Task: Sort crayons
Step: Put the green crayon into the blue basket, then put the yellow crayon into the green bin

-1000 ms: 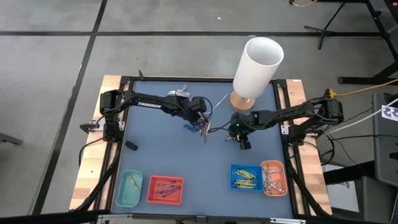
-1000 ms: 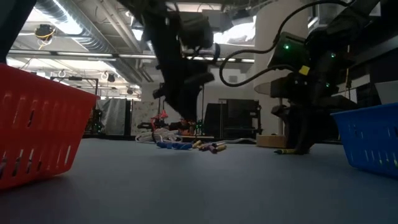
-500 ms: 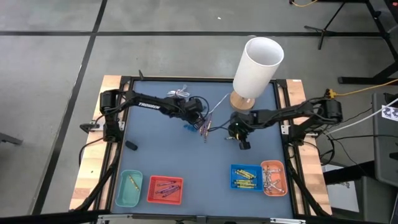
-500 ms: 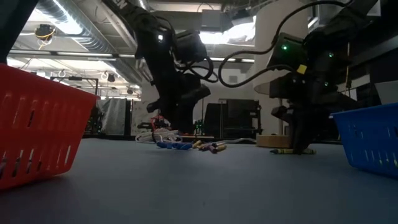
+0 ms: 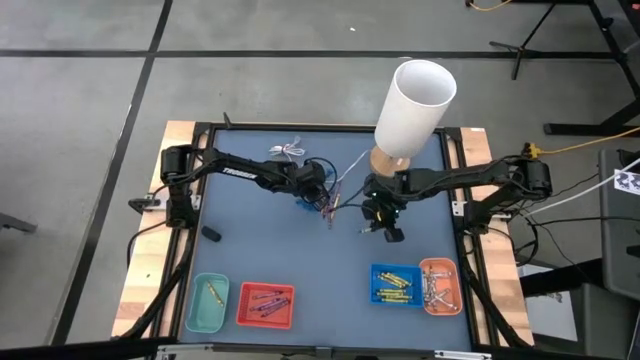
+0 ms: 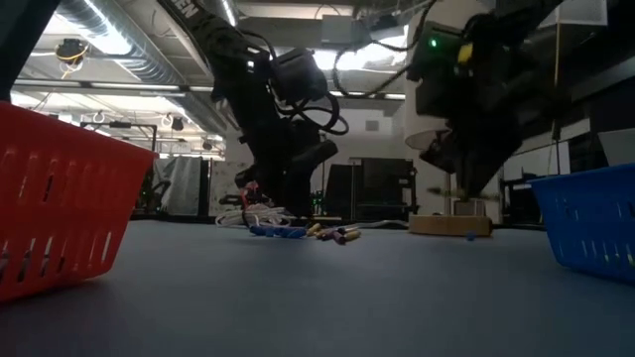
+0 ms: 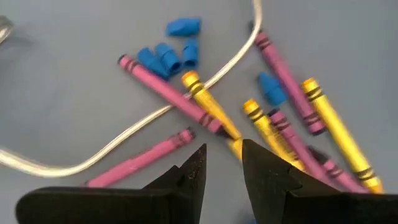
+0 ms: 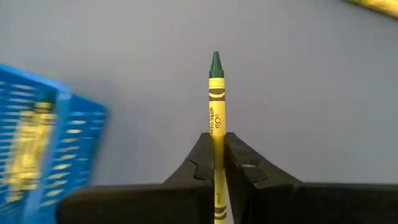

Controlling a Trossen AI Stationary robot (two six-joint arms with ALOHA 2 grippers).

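A loose pile of crayons point(image 7: 273, 118), pink and yellow, lies mid-table point(image 5: 329, 206) among blue bits point(image 7: 168, 56) and a thin white cable point(image 7: 124, 134). My left gripper point(image 7: 222, 154) hangs just over the near side of this pile point(image 5: 324, 200), open, with nothing between its fingers. To the pile's right, my right gripper point(image 5: 378, 226) is shut on a yellow-wrapped crayon with a green tip point(image 8: 216, 93), above the table point(image 6: 464, 188). My right gripper pinches the crayon's wrapped shaft point(image 8: 216, 127) between its two fingers. The crayon lies along the fingers, and its green tip point(image 8: 216, 62) sticks out beyond their ends. The fingers slant down from above. The crayon is lifted clear of the table.
Four baskets line the near edge: teal point(image 5: 208, 305), red point(image 5: 265, 305), blue point(image 5: 396, 284) with yellow crayons, orange point(image 5: 440, 286). A tall white cylinder on a wooden base point(image 5: 410, 110) stands at the back right. A small black object point(image 5: 211, 234) lies left.
My right gripper has shut on the green-tipped crayon that lay on the table and has risen with it, so it now hangs clear. My left gripper has come down a little over the pile.
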